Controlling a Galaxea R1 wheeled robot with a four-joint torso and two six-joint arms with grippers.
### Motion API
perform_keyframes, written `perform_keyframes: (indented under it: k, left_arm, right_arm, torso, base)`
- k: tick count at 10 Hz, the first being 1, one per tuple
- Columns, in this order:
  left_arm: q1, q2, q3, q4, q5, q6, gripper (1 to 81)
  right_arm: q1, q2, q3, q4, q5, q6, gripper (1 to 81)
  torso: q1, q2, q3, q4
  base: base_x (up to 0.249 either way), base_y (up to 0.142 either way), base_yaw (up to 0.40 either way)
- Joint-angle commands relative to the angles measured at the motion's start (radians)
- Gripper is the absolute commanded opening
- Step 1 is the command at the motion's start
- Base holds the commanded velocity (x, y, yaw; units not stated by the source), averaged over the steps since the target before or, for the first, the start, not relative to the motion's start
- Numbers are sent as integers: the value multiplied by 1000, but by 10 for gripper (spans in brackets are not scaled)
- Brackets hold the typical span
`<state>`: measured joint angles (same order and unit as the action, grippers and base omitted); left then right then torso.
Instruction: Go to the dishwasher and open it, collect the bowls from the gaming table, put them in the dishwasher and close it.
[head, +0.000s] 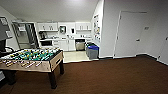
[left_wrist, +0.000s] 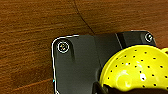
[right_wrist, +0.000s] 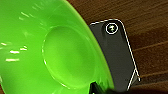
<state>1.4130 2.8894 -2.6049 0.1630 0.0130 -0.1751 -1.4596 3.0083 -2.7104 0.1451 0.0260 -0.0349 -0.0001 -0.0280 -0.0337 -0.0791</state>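
A yellow bowl (left_wrist: 135, 68) with small holes hangs over the brown carpet in the left wrist view, and my left gripper (left_wrist: 106, 88) is shut on its rim. A wide green bowl (right_wrist: 50, 50) shows large in the right wrist view, with my right gripper (right_wrist: 100, 89) shut on its edge. The dishwasher (head: 80, 45) is far off in the kitchenette at the back of the head view, a steel-grey front with a dark band above it. I cannot tell whether it stands open. The gaming table is at the left of the head view.
A table-football table (head: 53, 62) with a green field stands at the left on brown carpet (head: 112, 77). Blue bins (head: 93, 51) stand at the kitchenette's right corner. White cabinets (head: 66, 45) line the back wall. A white door (head: 128, 35) is on the right.
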Motion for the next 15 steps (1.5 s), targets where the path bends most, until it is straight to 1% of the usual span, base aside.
perform_keyframes:
  k: [1, 15]
  left_arm:
    - [-73, -13, 0, 1, 42, 6, 10]
    - [-73, -10, 0, -5, 38, 6, 10]
  right_arm:
    - [58, 5, 8, -13, -67, -10, 10]
    - [57, 7, 6, -12, -67, -10, 10]
  torso:
    - [0, 0, 0, 0]
    - [1, 0, 0, 0]
  base:
    - [167, 0, 0]
    - [167, 0, 0]
